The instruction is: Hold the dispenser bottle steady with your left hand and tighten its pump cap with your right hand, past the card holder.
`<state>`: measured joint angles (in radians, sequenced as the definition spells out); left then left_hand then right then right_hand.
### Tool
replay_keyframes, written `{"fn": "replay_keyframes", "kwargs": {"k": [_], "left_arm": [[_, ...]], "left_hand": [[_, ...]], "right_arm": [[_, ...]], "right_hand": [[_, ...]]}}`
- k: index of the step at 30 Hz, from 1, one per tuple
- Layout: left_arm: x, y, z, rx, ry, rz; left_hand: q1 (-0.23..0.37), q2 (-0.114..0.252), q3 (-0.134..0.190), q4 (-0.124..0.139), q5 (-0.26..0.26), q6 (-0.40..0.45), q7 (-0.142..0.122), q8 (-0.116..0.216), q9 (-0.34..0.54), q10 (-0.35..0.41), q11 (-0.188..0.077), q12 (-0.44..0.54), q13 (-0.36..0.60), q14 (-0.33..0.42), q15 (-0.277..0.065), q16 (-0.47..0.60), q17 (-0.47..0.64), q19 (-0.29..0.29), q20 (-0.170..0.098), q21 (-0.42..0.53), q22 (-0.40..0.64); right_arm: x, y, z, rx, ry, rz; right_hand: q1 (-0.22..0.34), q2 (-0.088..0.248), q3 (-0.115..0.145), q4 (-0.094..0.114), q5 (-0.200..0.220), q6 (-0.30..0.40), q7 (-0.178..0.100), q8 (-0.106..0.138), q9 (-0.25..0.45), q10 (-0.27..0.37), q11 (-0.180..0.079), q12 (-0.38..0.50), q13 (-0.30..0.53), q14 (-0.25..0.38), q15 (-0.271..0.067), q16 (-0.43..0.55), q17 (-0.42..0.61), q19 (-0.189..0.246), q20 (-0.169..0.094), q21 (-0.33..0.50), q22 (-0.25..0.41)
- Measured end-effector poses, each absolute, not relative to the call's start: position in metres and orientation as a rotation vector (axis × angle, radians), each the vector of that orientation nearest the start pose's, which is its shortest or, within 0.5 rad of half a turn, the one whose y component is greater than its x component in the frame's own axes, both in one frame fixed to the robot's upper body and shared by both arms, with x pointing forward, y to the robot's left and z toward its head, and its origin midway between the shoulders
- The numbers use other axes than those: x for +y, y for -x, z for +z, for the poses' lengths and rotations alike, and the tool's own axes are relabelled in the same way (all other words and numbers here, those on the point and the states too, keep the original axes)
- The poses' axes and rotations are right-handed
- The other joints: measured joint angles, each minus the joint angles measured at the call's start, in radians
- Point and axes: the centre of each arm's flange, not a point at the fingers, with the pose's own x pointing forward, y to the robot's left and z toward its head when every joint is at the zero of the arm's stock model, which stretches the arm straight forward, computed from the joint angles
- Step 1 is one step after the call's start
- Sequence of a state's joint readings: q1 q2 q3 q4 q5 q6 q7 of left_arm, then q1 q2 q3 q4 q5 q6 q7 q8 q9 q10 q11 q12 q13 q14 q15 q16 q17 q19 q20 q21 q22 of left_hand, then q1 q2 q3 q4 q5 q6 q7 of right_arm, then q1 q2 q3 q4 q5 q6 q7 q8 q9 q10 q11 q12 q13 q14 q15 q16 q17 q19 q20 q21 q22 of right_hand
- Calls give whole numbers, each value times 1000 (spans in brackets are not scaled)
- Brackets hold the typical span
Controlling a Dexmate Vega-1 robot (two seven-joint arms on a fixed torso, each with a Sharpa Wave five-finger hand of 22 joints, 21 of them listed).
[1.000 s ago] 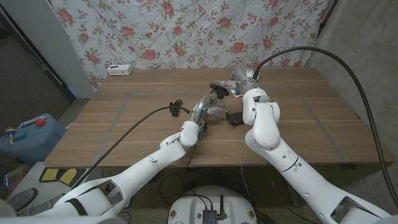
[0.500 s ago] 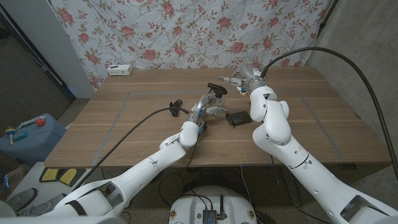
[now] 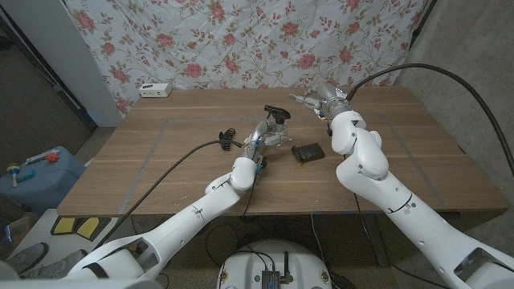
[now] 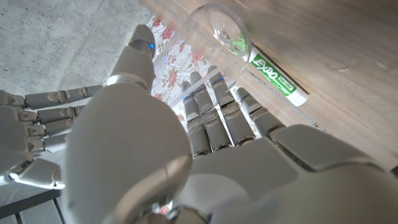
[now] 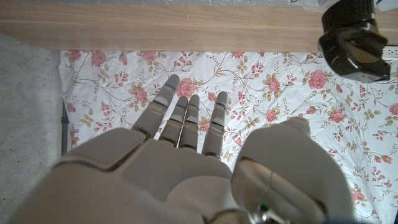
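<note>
On the desk [image 3: 161,152] the left hand [image 3: 259,141] wraps the bottle [image 3: 273,136] at mid-desk to brace it. The right hand [image 3: 309,99], fingers spread and empty, hangs beside the pump cap [image 3: 276,111], beyond the card holder [image 3: 307,151]

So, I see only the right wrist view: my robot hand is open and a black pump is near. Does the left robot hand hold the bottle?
Observer: The left robot hand is at the bottle; whether it grips, I cannot tell.
Operator: Where is the card holder?
Observer: The card holder lies on the table, nearer the robot than your right robot hand.
Operator: Anything else near the bottle?
Observer: A green marker lies beside it.
</note>
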<state>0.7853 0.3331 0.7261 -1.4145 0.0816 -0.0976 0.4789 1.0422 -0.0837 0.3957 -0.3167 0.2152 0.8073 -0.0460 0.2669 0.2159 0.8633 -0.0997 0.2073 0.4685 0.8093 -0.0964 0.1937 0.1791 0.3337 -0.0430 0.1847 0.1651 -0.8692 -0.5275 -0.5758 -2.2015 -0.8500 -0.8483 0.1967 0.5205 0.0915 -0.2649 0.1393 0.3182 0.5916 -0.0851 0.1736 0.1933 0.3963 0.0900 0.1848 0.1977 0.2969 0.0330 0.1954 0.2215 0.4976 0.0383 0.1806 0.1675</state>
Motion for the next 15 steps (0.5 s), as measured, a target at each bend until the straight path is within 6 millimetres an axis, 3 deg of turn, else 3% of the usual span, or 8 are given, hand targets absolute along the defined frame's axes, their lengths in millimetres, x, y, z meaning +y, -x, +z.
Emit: {"fn": "replay_keyframes", "kwargs": {"k": [7, 15], "left_arm": [[84, -620, -57, -720, -462, -61], [90, -617, -60, -714, -421, -49]], "left_hand": [[0, 0, -3, 3, 0, 0, 0, -13, 0, -4, 4, -4, -5, 0, 0, 0, 0, 0, 0, 0, 0], [0, 0, -3, 3, 0, 0, 0, -21, 0, -11, 4, -8, -12, 0, 0, 0, -2, -5, 5, 0, 0]], "right_arm": [[-165, -513, 70, -491, 1102, -242], [-171, -520, 68, -491, 1034, -213]], "right_hand": [[-4, 19, -3, 3, 4, -65, 7, 0, 0, -39, 3, -4, -3, -38, -3, -8, -3, -28, -17, 0, 0], [-25, 34, -7, 7, 4, -116, 5, 0, -1, -78, -13, -4, -3, -79, -15, -8, -8, -58, -39, 0, 0]]}}
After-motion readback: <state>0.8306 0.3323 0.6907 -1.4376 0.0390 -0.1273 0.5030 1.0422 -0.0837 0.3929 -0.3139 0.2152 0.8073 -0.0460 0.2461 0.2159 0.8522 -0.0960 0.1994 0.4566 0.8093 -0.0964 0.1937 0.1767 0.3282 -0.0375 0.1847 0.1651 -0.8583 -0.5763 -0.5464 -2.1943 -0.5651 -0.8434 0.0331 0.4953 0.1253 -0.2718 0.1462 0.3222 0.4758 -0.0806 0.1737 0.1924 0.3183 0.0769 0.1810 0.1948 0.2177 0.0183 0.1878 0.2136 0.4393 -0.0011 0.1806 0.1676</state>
